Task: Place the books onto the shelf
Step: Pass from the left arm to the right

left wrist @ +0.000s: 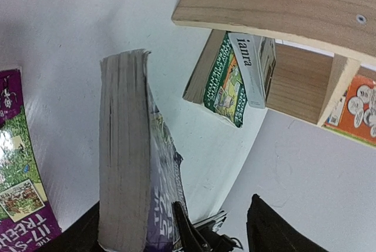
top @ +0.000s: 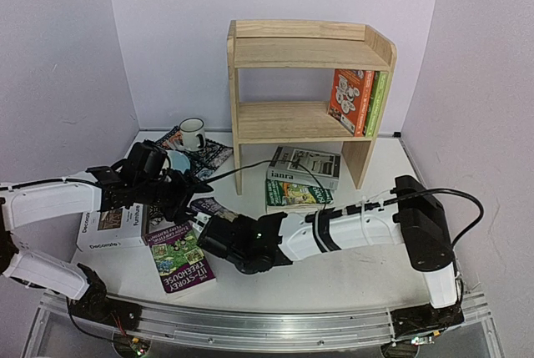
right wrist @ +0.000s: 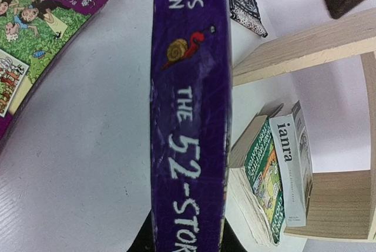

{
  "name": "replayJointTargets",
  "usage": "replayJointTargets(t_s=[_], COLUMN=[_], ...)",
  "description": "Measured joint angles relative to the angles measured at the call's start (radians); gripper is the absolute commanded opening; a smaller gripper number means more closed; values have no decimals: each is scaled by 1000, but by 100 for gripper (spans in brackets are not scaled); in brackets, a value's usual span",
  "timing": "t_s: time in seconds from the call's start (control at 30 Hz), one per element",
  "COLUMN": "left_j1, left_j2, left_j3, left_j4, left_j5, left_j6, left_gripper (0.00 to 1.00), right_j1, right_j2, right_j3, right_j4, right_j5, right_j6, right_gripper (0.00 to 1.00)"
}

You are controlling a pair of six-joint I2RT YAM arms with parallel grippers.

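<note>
A dark purple "52-Storey" book (top: 204, 205) stands on edge between the two grippers. My right gripper (top: 210, 224) is shut on it, a finger on each side of its spine (right wrist: 191, 117). My left gripper (top: 185, 189) is open around the same book (left wrist: 126, 158), with a gap to its right finger (left wrist: 270, 228). A purple book (top: 182, 262) lies flat in front. The white "Decorate" book (top: 113, 229) lies under the left arm. The "ianra" book (top: 304, 166) rests on a green book (top: 292, 194) under the shelf (top: 309, 49). An orange book (top: 350, 101) and a light green book (top: 377, 103) stand on its lower tier.
A white mug (top: 193, 133) stands on a dark patterned placemat (top: 209, 158) left of the shelf. Purple walls close in on the left, back and right. The right arm (top: 350, 229) stretches across the table's front.
</note>
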Motion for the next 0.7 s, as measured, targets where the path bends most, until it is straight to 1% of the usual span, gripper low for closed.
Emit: replayJointTargets(t_s=[0.1, 0.17, 0.3, 0.4, 0.5, 0.6, 0.7], left_j1=[1, 8, 59, 125, 162, 166, 165], left_j2=[-33, -52, -72, -81, -82, -68, -43], left_j3=[2, 7, 46, 64, 72, 85, 98], left_j4=[-8, -15, -33, -35, -37, -38, -27], left_j5=[-16, -23, -19, 17, 45, 89, 140], left_j6=[27, 54, 106, 129, 140, 142, 140], left_gripper=[95, 97, 98, 98, 99, 100, 100], right_j1=[0, 0, 0, 0, 0, 0, 0], right_j2=[-11, -29, -89, -160, -261, -360, -422], right_j3=[-16, -34, -86, -157, -273, -387, -464], right_j4=[2, 2, -9, 28, 103, 190, 278], right_j5=[-2, -5, -10, -16, -29, -42, -55], right_j6=[6, 10, 13, 13, 1, -18, -38], right_gripper=[0, 0, 0, 0, 0, 0, 0])
